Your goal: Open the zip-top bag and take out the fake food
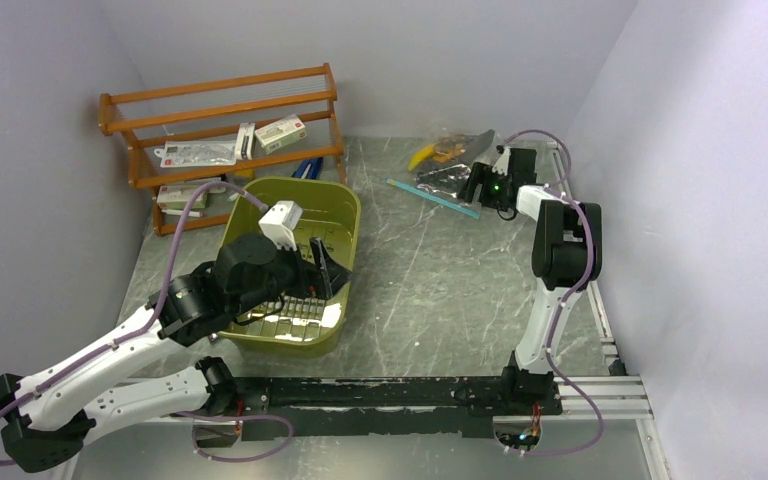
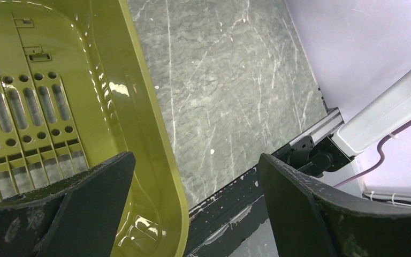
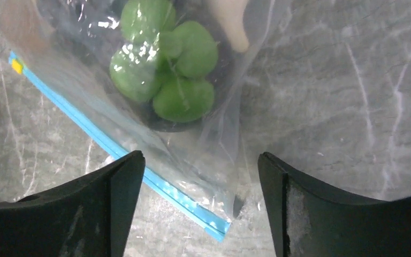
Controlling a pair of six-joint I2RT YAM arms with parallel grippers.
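Observation:
The zip-top bag (image 1: 438, 178) lies flat at the table's far right, its blue zip strip (image 1: 432, 197) on the near side. In the right wrist view the bag (image 3: 85, 96) holds fake food: a cluster of green round pieces (image 3: 166, 59) and a cream piece (image 3: 233, 21). A yellow banana (image 1: 422, 155) shows at the bag's far edge. My right gripper (image 3: 199, 158) stands open over the end of the zip strip (image 3: 155, 182), holding nothing, and shows dark beside the bag from above (image 1: 478, 185). My left gripper (image 2: 195, 158) hangs open and empty over the basin's rim.
An olive-green basin (image 1: 345, 215) with a slotted insert sits at centre left, under my left gripper (image 1: 320, 265). A wooden rack (image 1: 230, 120) with packets stands at the back left. Walls close in on both sides. A black rail (image 1: 410, 390) runs along the near edge.

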